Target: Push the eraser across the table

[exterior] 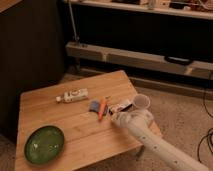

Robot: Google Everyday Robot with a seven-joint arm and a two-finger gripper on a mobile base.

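The eraser (pixel 121 106), a small dark bar with white and reddish markings, lies on the light wooden table (pixel 60 112) near its right edge. It sits between a thin orange stick (pixel 102 108) and a white cup (pixel 141 102). My white arm reaches in from the lower right. My gripper (pixel 115 117) is shut and low over the tabletop, just in front of the eraser's near side and close to or touching it. The arm hides part of the eraser's near end.
A small blue flat piece (pixel 94 105) lies left of the orange stick. A white bottle (pixel 72 95) lies on its side toward the table's far middle. A green plate (pixel 45 144) sits at the front left corner. Dark shelving stands behind the table.
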